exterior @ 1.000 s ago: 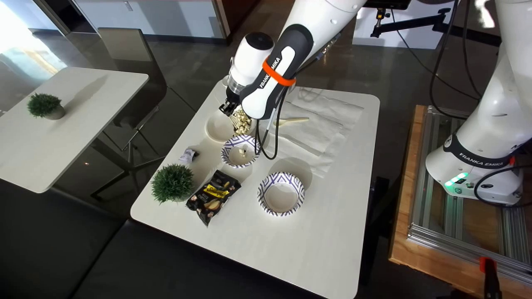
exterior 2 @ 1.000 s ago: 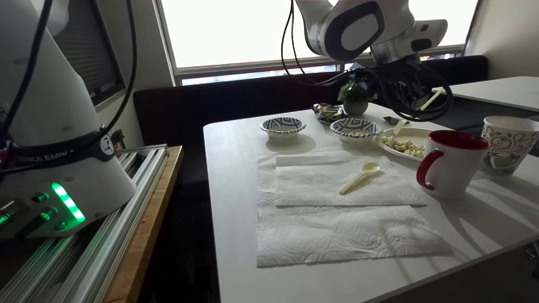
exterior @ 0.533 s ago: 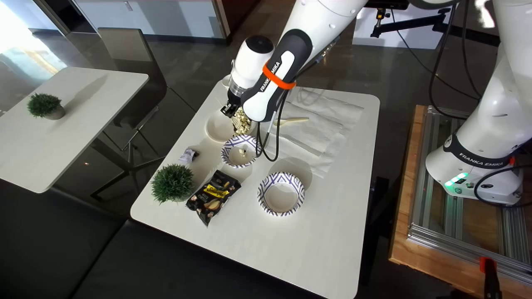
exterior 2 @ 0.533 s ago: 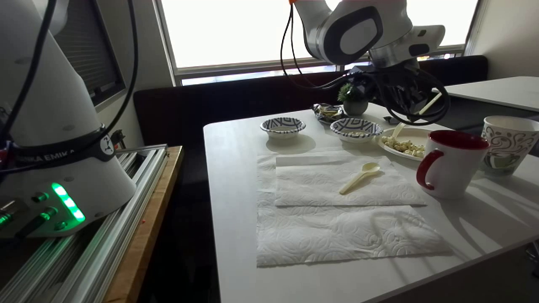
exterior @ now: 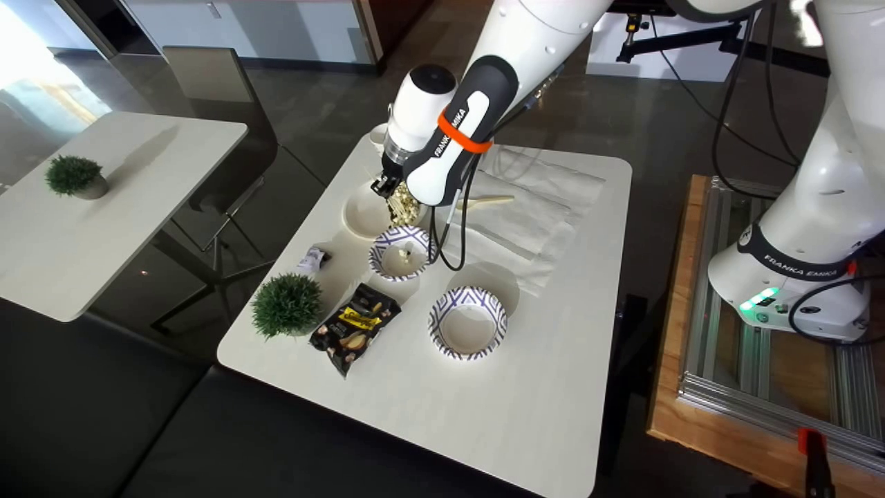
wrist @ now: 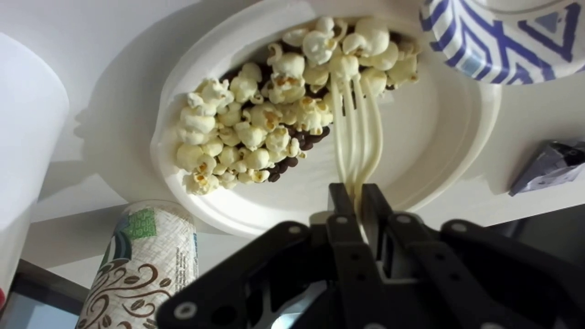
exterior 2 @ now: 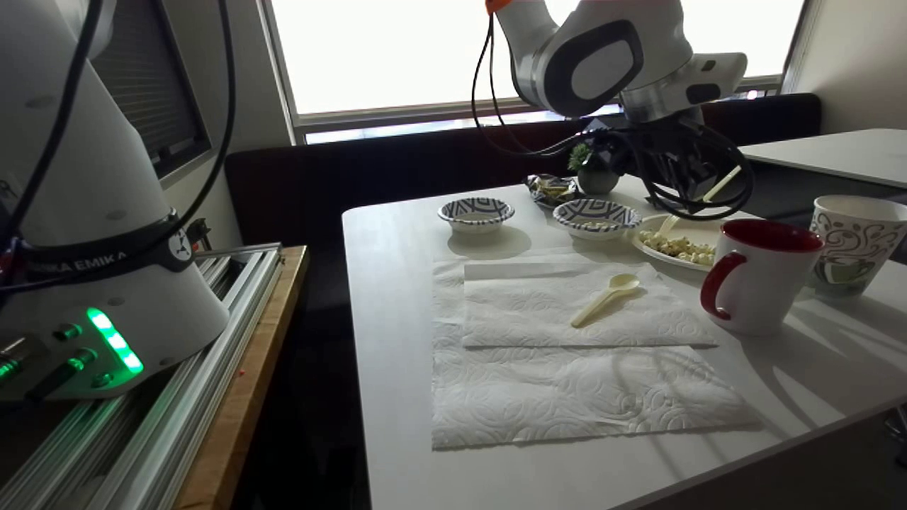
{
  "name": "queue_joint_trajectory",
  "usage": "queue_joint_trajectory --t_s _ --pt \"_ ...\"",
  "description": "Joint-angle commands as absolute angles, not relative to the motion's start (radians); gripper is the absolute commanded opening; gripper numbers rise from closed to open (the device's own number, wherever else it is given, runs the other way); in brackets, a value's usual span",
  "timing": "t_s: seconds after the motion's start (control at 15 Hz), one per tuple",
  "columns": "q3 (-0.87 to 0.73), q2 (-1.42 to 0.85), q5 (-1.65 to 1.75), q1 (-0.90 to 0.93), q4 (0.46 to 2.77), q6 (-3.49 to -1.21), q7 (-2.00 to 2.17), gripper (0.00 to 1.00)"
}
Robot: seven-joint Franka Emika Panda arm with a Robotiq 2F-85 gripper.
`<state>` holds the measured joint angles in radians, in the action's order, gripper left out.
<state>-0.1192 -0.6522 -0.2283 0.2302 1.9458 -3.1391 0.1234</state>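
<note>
Near the far edge of the counter [exterior: 532,401], opposite my base [exterior 2: 170,304]: my claw [wrist: 355,196], fingertips almost together, fork [wrist: 354,177] pinched between by the handle, likely to leave the tines free.
Fork: angled down to the plate [wrist: 420,132], tines over the popcorn [wrist: 263,116]; speared or just touching, can't tell.
Plate: by that edge, close to the corner holding the paper cup [wrist: 137,274] and mug [exterior 2: 758,283].
Popcorn: piled along 1 side over dark pieces [wrist: 308,140], across from my claw, so tines meet it head-on, I'd guess.
Nearer bowl [exterior: 377,259]: hard by the plate, popcorn bits [exterior: 404,256] inside.
Farther bowl [exterior: 492,304]: farther in from that edge, same pattern.
Paper towels [exterior 2: 567,382]: 1 spoon [exterior 2: 606,299] laid on top, probably to keep it clean.
Plant [exterior: 287,304], snack bag [exterior: 363,319]: toward the far edge's other corner, likely parked out of the way.
</note>
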Motion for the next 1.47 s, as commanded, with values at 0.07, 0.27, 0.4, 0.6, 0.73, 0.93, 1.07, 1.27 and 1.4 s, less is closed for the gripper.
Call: queue_joint_trajectory --t_s 0.07,0.27,0.4,0.6,0.73,0.93,1.07,1.27,1.4 --pt "-0.140 -0.674 -0.186 0.242 1.924 -3.129 0.165 0.03" --pt "-0.145 -0.680 -0.184 0.244 1.924 -3.128 0.166 0.03" --pt "-0.149 -0.686 -0.182 0.247 1.925 -3.128 0.166 0.03" --pt "-0.147 -0.679 -0.182 0.247 1.928 -3.127 0.167 0.03" --pt "-0.141 -0.665 -0.185 0.245 1.930 -3.123 0.167 0.03" --pt "-0.135 -0.646 -0.187 0.248 1.930 -3.121 0.171 0.03" --pt "-0.135 -0.639 -0.187 0.251 1.929 -3.121 0.174 0.03" --pt "-0.133 -0.628 -0.188 0.253 1.933 -3.118 0.178 0.03" --pt "-0.130 -0.622 -0.189 0.252 1.934 -3.117 0.180 0.03"
